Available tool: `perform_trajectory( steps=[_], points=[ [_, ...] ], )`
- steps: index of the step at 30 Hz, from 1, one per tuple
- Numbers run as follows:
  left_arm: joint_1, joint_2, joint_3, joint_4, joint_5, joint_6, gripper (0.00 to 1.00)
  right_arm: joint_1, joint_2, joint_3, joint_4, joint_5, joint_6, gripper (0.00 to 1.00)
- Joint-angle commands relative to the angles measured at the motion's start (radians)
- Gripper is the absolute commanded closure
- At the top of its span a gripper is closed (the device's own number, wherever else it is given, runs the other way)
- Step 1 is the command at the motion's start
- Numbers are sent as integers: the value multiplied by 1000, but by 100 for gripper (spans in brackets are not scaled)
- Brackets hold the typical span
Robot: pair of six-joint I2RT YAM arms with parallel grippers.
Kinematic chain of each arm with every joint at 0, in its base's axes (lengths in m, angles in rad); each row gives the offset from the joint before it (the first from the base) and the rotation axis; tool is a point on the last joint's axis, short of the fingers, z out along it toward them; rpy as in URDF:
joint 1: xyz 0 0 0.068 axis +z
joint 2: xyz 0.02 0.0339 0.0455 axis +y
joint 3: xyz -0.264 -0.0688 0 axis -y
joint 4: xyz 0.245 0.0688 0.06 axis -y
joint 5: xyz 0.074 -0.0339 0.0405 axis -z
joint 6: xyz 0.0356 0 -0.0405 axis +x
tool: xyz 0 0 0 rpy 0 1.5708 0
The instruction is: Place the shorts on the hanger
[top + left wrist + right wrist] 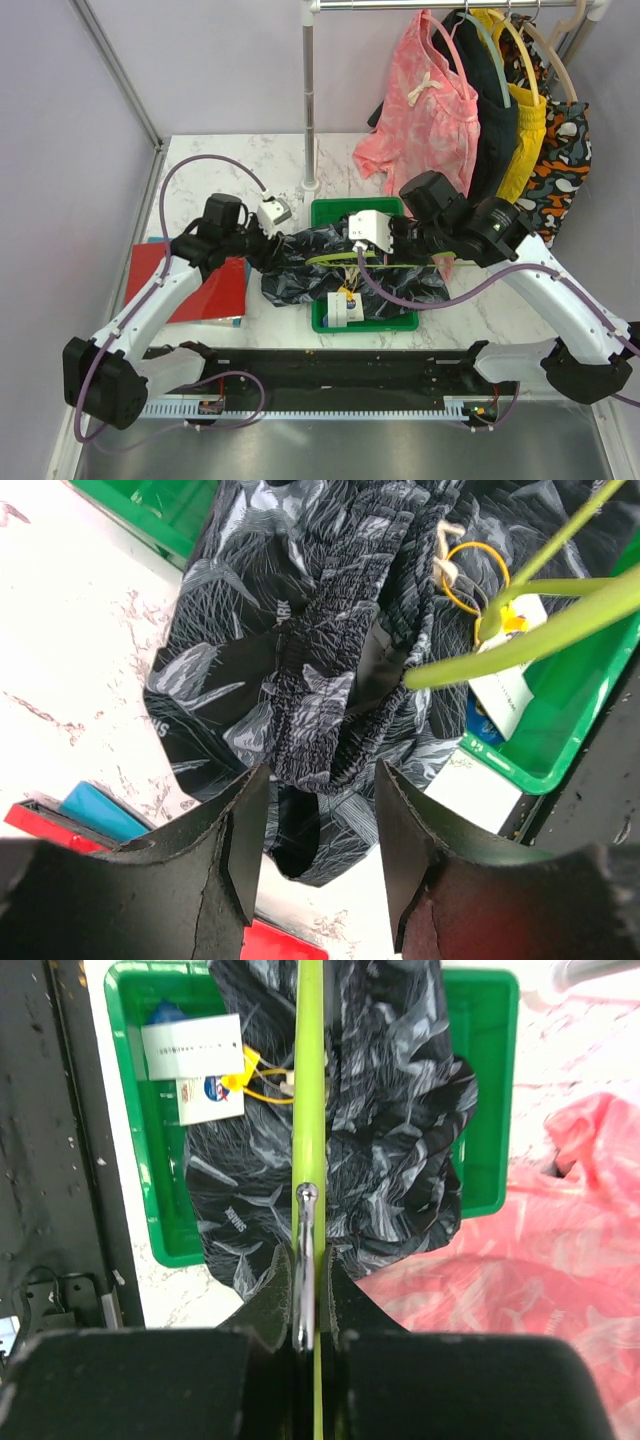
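Over the green bin (330,211) on the tabletop (230,150), the shorts (300,262) lie draped, waistband (330,670) at 12 o'clock just off my parted, empty left claw (320,800), while my right claw (308,1270) clamps the hanger (308,1080), its long axis running toward 12 o'clock across the fabric.

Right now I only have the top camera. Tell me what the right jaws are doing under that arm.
Observer: The right jaws are shut on the green hanger, right at its metal hook.
Operator: Now report the left jaws.
Observer: They stand open over the shorts. The gathered waistband lines up with the gap but is not pinched.
Operator: Find the tags.
Observer: The paper tags lie inside the green tray, beside the hanger.
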Motion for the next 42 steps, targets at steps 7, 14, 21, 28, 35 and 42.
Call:
perform_trajectory(
  steps=[7,14,21,28,35,42],
  points=[
    [-64,48,24,57,-153,-43,45,-39,6,-50,83,27,-22,100],
    [-102,112,28,79,-171,-54,44,-39,-5,-34,22,-31,-25,100],
    [-128,141,34,80,-200,-45,54,-39,3,-62,-35,-90,-51,100],
    [-128,109,43,48,-139,-20,98,-36,20,-51,-96,-160,-95,100],
    [-170,39,55,0,-139,27,98,-37,-8,-17,79,-62,-33,100],
    [-176,36,96,-39,-147,39,98,-39,1,-31,100,-67,-60,100]
  ],
)
